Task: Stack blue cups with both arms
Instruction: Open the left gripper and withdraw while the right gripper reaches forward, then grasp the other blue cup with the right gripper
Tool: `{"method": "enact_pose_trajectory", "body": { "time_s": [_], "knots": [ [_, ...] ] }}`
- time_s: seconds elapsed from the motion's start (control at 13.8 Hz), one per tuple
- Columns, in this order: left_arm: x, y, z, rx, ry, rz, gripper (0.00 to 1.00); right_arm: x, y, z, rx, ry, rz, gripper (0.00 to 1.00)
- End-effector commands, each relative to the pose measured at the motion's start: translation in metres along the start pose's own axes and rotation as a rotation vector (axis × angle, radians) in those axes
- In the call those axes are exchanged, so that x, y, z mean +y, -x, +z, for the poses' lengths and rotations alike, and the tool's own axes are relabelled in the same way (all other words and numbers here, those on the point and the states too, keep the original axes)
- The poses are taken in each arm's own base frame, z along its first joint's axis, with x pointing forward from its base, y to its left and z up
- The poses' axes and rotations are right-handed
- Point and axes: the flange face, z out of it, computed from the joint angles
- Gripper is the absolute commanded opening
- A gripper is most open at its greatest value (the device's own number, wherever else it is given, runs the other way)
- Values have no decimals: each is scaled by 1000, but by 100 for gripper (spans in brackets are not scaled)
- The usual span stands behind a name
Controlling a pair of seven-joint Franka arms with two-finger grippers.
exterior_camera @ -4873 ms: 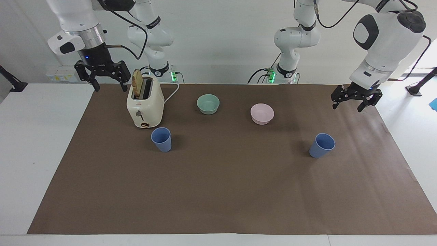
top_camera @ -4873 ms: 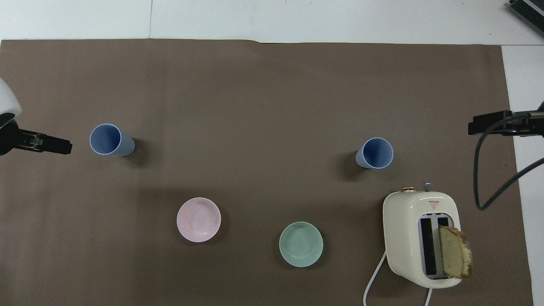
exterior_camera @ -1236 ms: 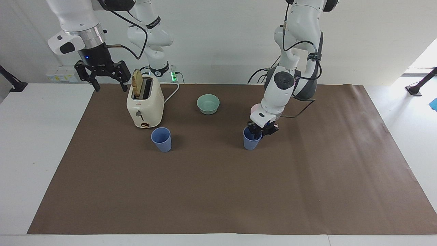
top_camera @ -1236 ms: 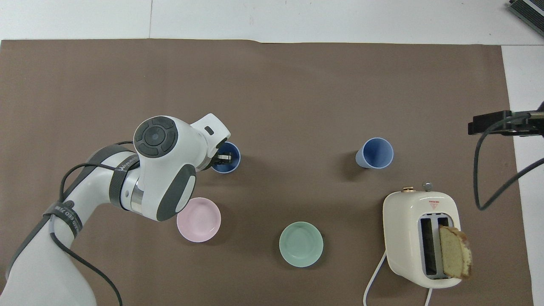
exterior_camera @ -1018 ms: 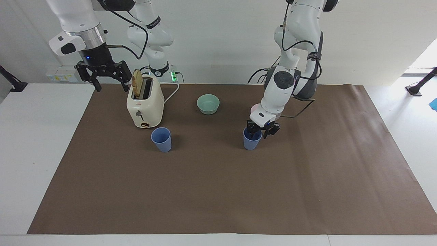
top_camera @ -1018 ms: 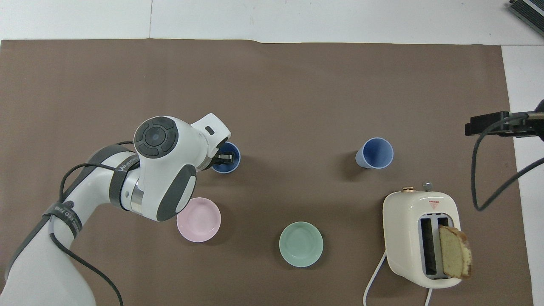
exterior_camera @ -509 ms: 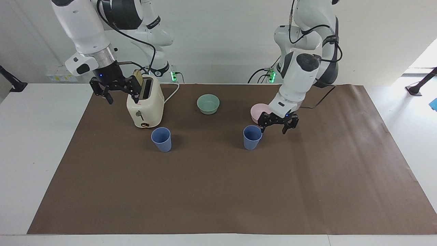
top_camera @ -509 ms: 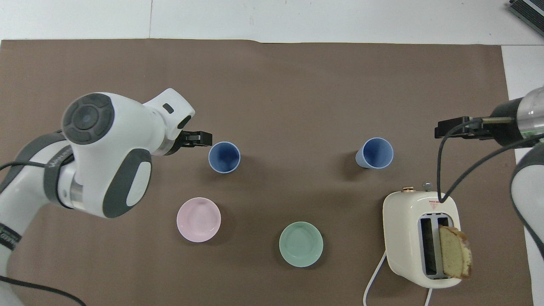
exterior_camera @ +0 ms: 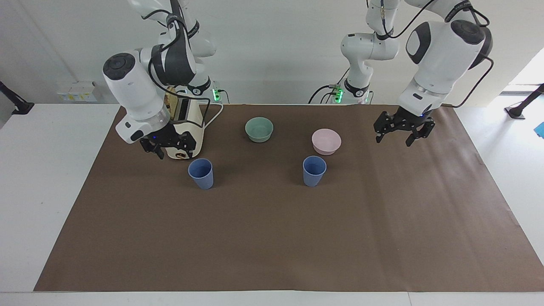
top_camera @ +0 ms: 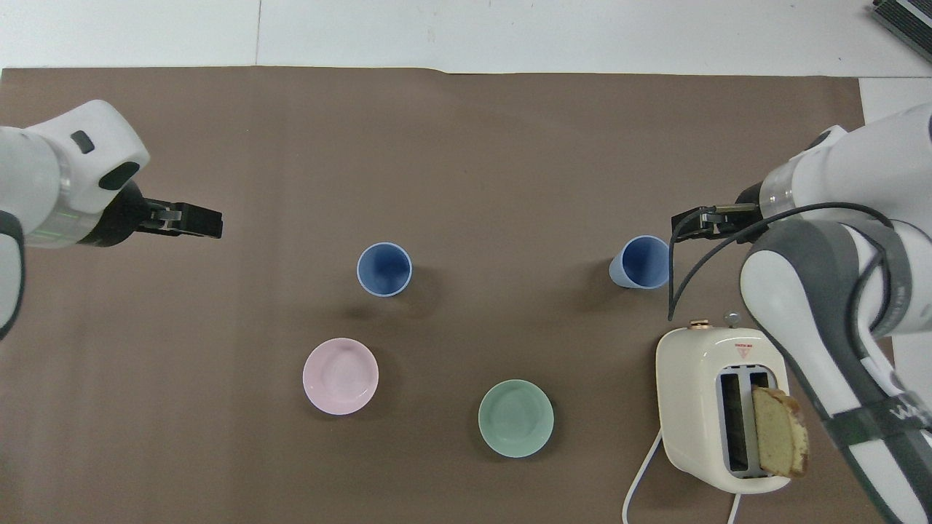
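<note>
Two blue cups stand upright and apart on the brown mat. One cup [exterior_camera: 314, 171] [top_camera: 384, 269] is mid-table, just farther from the robots than the pink bowl. The other cup [exterior_camera: 201, 173] [top_camera: 639, 263] stands by the toaster, toward the right arm's end. My left gripper [exterior_camera: 394, 140] [top_camera: 211, 220] hangs open and empty over the mat toward the left arm's end, well clear of the mid-table cup. My right gripper [exterior_camera: 172, 151] [top_camera: 688, 218] is well above the table and open at the toaster's front, near the second cup without touching it.
A cream toaster [exterior_camera: 187, 123] [top_camera: 721, 407] with a slice of toast and a white cord stands near the right arm's base. A green bowl [exterior_camera: 259, 129] [top_camera: 515, 418] and a pink bowl [exterior_camera: 326, 141] [top_camera: 340, 376] sit nearer to the robots than the cups.
My left gripper opened, let go of the mid-table cup and drew back toward its own end. My right arm swung down from beside the toaster to the other cup.
</note>
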Motion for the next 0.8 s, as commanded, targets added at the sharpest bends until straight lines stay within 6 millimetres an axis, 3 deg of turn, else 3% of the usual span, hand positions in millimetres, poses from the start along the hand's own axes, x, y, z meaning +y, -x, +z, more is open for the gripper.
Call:
{"method": "enact_pose_trajectory", "body": {
  "time_s": [0.0, 0.22, 0.44, 0.73],
  "knots": [
    [-26, 3, -43, -31, -10, 15, 100, 5, -2, 36, -1, -13, 26, 100],
    [-47, 15, -76, -76, -87, 30, 100, 6, -7, 60, -22, -9, 27, 100],
    [-45, 32, -89, -97, -90, 62, 100, -14, -3, 82, -31, -7, -8, 100],
    [-47, 32, -88, -90, -83, 58, 100, -23, 1, 94, -44, -6, -28, 100]
  ]
}}
